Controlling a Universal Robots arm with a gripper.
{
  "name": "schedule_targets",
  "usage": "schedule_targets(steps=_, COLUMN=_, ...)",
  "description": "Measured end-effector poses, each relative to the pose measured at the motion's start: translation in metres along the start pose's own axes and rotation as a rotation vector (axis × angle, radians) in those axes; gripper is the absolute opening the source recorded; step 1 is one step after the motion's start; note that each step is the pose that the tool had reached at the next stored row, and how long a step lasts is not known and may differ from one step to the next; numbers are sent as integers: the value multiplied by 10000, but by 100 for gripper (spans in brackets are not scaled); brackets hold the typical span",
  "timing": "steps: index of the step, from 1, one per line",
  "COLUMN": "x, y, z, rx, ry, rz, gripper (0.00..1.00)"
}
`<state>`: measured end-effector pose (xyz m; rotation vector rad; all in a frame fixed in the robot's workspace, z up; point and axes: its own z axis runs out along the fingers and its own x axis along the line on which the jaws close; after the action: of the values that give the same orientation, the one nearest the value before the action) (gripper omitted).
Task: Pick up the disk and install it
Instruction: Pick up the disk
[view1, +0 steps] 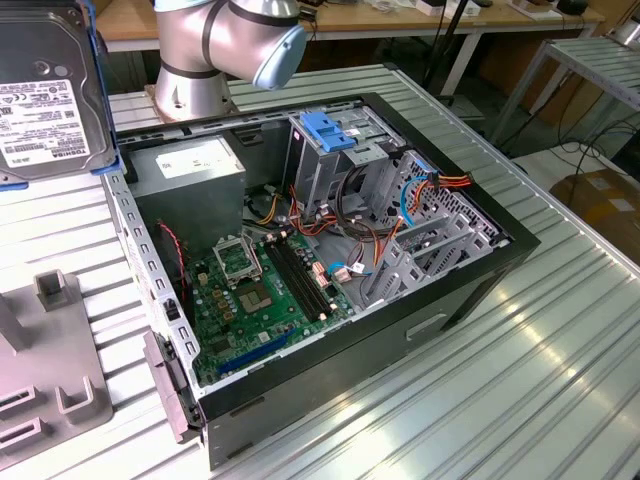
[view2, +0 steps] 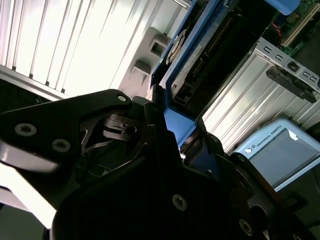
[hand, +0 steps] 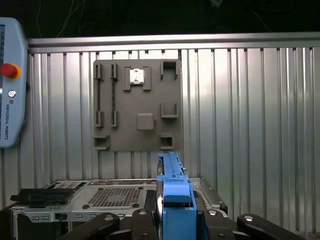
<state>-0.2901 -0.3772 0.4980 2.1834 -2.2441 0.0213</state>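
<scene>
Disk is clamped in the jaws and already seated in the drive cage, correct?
No. The disk is clamped in the jaws but not seated in the drive cage; the exterior view shows it held aloft at that view's left, outside the computer case.

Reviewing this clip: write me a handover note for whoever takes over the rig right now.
Gripper: shut on the disk, gripping its blue carrier.
Disk: held up at the exterior view's left, outside the open computer case, away from the grey fixture plate.
Done: pickup.
Left: install; the disk is not yet in the drive cage.
</scene>
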Motion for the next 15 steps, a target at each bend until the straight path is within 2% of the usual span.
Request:
schedule_targets(steps=5, x=-2, y=-86, z=3, rx=1, ry=9, rz=0, gripper=36)
schedule_targets(steps=15, x=-7, y=-301, z=10, rx=1, ry=38, rz=0, gripper=36)
